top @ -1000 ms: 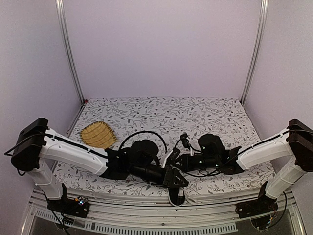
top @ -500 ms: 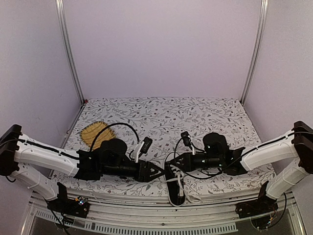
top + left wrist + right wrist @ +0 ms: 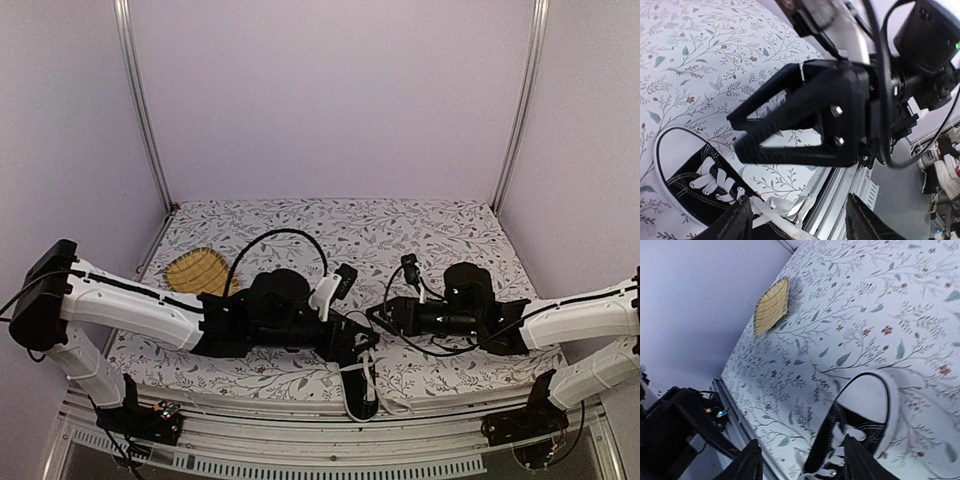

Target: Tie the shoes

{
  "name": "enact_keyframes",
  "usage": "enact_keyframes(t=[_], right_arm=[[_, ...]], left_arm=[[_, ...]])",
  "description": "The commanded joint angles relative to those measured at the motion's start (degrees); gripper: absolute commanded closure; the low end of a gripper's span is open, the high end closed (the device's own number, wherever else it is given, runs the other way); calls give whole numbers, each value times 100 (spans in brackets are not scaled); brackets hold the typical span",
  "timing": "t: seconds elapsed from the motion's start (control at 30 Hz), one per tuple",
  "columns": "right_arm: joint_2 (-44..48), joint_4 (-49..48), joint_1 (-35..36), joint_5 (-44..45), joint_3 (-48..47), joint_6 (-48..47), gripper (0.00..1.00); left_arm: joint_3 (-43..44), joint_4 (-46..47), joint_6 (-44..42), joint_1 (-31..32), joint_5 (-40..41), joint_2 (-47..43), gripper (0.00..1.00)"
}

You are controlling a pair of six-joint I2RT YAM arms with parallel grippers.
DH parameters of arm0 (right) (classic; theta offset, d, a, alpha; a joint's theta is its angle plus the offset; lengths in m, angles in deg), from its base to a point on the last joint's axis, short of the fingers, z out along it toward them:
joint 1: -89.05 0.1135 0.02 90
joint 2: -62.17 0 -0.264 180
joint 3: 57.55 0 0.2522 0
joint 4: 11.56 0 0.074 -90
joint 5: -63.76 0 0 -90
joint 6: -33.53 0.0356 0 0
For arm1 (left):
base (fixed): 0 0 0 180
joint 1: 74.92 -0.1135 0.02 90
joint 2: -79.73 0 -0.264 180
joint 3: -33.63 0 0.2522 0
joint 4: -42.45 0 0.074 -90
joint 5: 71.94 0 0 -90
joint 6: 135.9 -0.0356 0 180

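The shoe (image 3: 361, 390) is a small black sneaker with a white toe cap, lying at the table's near edge between the arms. In the left wrist view the shoe (image 3: 692, 175) lies at the lower left, and its loose white lace ends (image 3: 785, 209) trail over the table edge between my fingers. My left gripper (image 3: 800, 224) is open above those lace ends and grips nothing; from above the left gripper (image 3: 355, 345) hovers just behind the shoe. My right gripper (image 3: 381, 318) is open, back and right of the shoe. In its own view the right gripper (image 3: 805, 466) hangs over the laced shoe (image 3: 862, 425).
A yellow woven mat (image 3: 196, 272) lies at the back left of the floral cloth (image 3: 400, 240); the right wrist view also shows the mat (image 3: 771, 307). The right gripper's black body (image 3: 805, 117) fills the middle of the left wrist view. A metal rail (image 3: 300, 425) runs along the near edge.
The right gripper has opened and drawn back to the right, away from the shoe. The left arm swung out left, then back toward the shoe, with its jaws wider.
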Motion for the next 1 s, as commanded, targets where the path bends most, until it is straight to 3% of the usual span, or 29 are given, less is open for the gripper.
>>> enact_keyframes(t=[0.0,0.2,0.43,0.7,0.9,0.97], right_arm=[[588,1191,-327,578,115,-56,38],[1074,2209,-548,846,297,-92,27],[1400,2203,-547,590,764,59,25],[1478,2219,-540,219,854,-36,27],[1417,2604,5,160,679,-161,29],[1296,2819,399,311,568,-117,29]], left_arm=[[743,-1110,-601,238,573,506,35],[1365,-1488,-714,352,534,1102,33],[1779,-1822,-698,422,756,1551,36],[1869,-2219,-691,525,1171,1530,78],[1518,-2125,-514,554,1367,1248,100],[1448,-2131,-476,551,1449,1185,100]])
